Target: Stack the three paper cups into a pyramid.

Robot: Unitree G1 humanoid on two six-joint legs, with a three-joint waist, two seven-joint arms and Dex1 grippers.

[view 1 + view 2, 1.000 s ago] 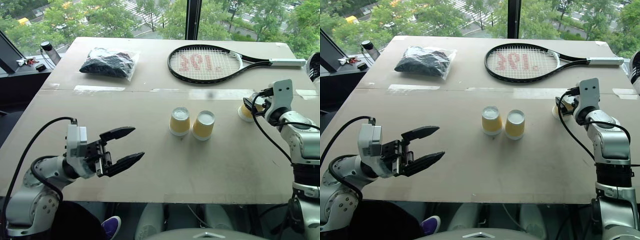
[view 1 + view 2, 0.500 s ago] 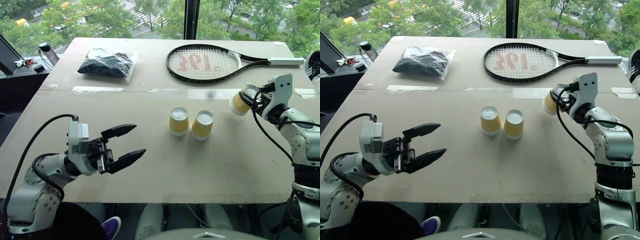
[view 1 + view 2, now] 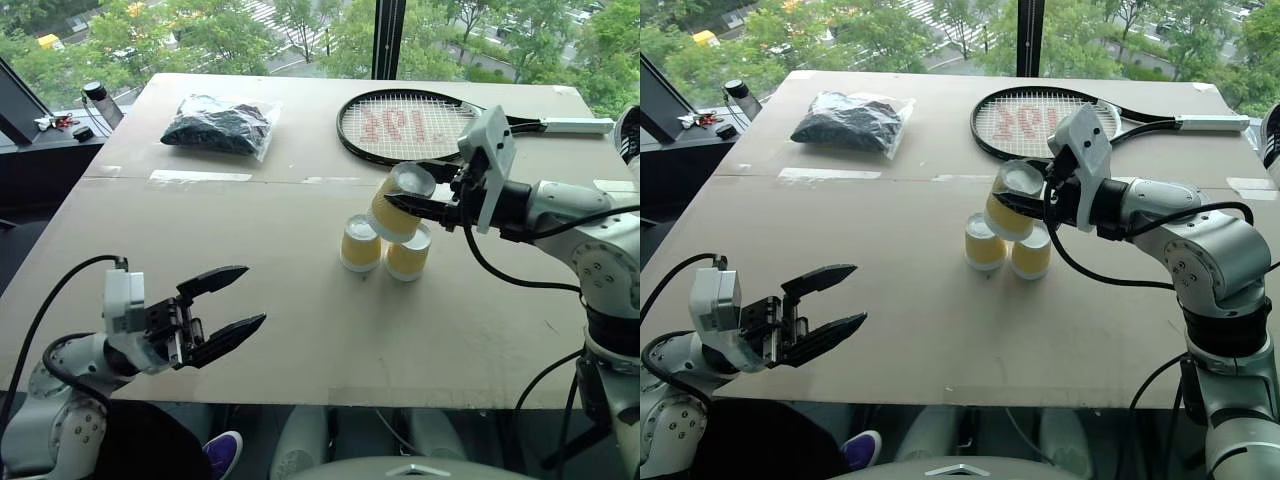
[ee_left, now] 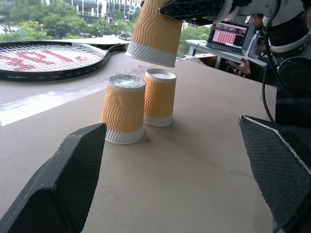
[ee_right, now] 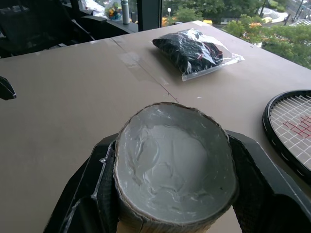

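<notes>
1. Windows with green trees beyond are backing a broad tan cardboard-covered desk (image 3: 300,330); a black-framed tennis racket (image 3: 420,125) and a clear bag of dark contents (image 3: 218,127) are lying at its far side.

2. Two small ribbed yellow-orange paper cups with white rims, the left base cup (image 3: 360,243) and the right base cup (image 3: 408,255), are standing upside down, just beside each other, at mid-desk.

3. The right hand (image 3: 425,200) is gripping the third ribbed yellow-orange paper cup (image 3: 397,206) across its side wall, tilted and clear of the pair, hanging above them.

4. The left hand (image 3: 225,310) is hovering over the near left of the desk, fingers spread, holding nothing.

5. Handling judgement: the cups are appearing very light and thin-walled; the held cup's base is already looking squeezed out of round in the right wrist view, so a firm pinch is risking a crush. The ribbed wall is offering good friction. Mid-wall is the sensible hold.

6. Risk: the base cups are looking light enough to be knocked aside by any nudge during placement.
</notes>
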